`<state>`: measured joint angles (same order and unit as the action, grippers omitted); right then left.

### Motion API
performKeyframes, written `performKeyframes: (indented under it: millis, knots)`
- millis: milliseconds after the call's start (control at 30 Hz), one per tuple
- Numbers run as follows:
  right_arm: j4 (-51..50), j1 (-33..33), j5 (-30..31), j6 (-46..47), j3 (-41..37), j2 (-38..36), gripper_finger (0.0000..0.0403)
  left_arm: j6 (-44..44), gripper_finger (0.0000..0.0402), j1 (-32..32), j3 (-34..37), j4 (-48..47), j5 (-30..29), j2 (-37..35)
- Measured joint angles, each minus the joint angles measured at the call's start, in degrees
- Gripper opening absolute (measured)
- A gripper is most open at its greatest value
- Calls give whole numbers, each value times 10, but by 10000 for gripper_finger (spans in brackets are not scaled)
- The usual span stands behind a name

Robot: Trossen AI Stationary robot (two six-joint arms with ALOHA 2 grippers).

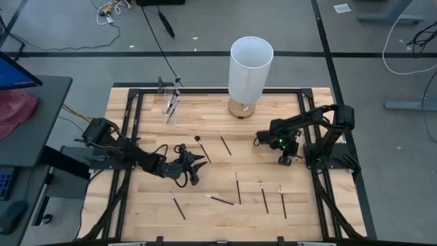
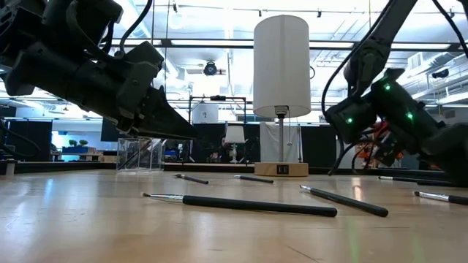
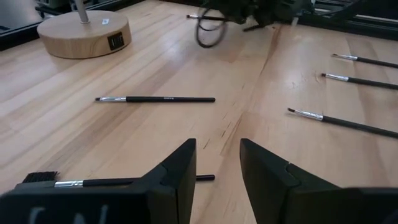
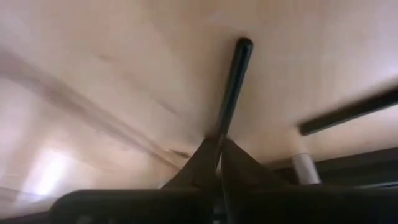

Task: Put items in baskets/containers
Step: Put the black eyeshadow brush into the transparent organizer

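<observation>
Gripping a brush (image 4: 231, 87), the right gripper (image 4: 217, 149) has its fingers (image 4: 193, 165) pinched shut on one end of the thin dark handle; the long axis runs straight forward from the fingertips, low over the table (image 1: 300, 205). The clear cup (image 1: 171, 101) stands well apart, across the table. The left gripper (image 3: 217, 165), fingers parted and empty, hovers above another brush (image 3: 155, 99).

— What carries everything?
— A pale wooden table (image 1: 136, 212) in a black frame.
— What lies on it?
— Thin dark brushes (image 1: 238, 188), scattered across the frame's centre and lower middle. A lamp (image 1: 250, 68) stands at top centre, a clear cup (image 1: 171, 99) at upper left.
</observation>
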<state>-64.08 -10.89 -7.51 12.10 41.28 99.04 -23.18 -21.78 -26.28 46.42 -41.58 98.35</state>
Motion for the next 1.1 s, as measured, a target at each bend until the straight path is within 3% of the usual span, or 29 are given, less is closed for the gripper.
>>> performKeyframes:
  millis: [267,433,700,900,1100]
  knots:
    - [43,128,-40,48,87,2,4,0,126,0,0,0,-4,-1]
    - [127,179,-32,0,159,2,1,0,126,0,0,0,-13,-1]
    - [225,196,53,-102,182,5,0,-1,126,0,0,0,-13,-1]
    - [282,196,101,-192,184,47,0,-2,126,0,0,2,-13,-1]
    - [369,200,152,-233,185,64,0,-2,126,0,0,0,-15,-1]
